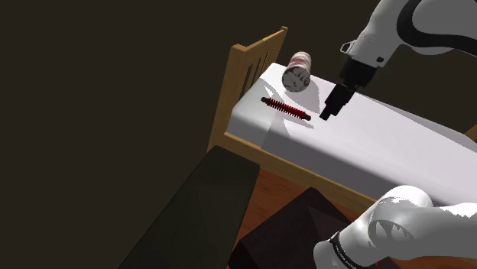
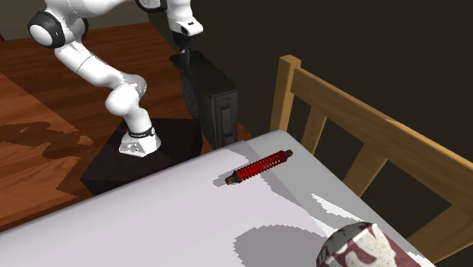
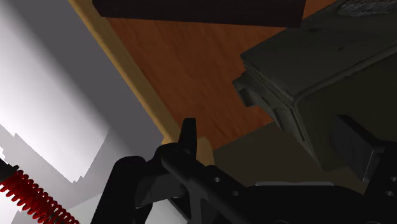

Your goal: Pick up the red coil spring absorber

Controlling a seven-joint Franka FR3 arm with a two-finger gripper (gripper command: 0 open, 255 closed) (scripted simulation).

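Observation:
The red coil spring absorber (image 1: 287, 108) lies flat on the white bed (image 1: 397, 145), close to the headboard end. It has dark end caps and looks long and thin in the second exterior view (image 2: 258, 167). My black gripper (image 1: 329, 112) hangs above the mattress, a short way to the shoulder view's right of the spring, and touches nothing. In the second exterior view the gripper (image 2: 185, 59) is high up, well beyond the spring. The wrist view has the gripper (image 3: 188, 131) with its fingers wide apart, and the spring (image 3: 28, 198) off to one side.
A squat red-and-white patterned jar (image 1: 298, 71) lies on the bed near the wooden headboard (image 1: 256, 57). A dark cabinet (image 2: 216, 102) stands on the wooden floor (image 2: 45, 152) beside the bed. The black stand (image 2: 144, 163) sits by the mattress edge.

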